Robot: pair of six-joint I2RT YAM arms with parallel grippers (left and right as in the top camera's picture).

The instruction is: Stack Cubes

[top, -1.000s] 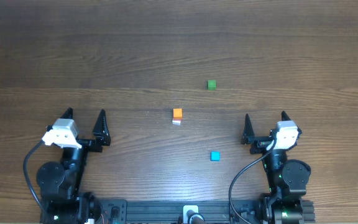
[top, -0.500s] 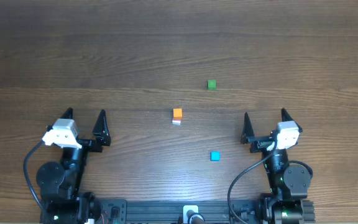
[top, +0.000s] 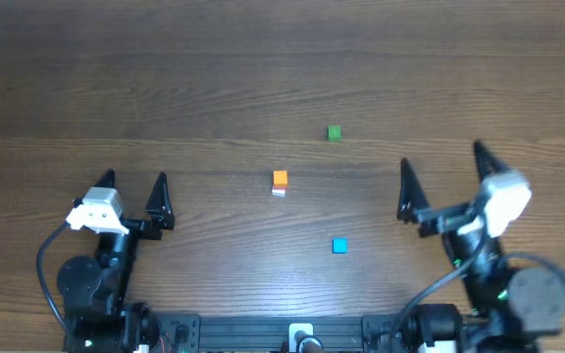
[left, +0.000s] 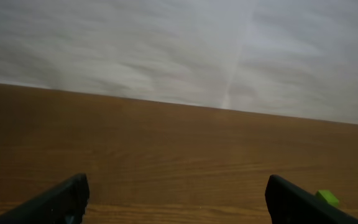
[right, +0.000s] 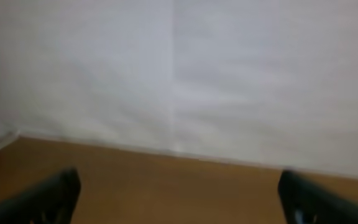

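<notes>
With the right tool (top: 440,155) open and empty, centre it over the blue cube (top: 338,246), descend squarely, then close.

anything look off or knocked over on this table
Nothing stands out. The orange cube and white cube sit together mid-table, seemingly stacked; the green cube and blue cube lie flat, apart from them.

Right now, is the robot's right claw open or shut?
Open. The right gripper has its two fingers spread wide apart in the top view, with nothing held between them.
</notes>
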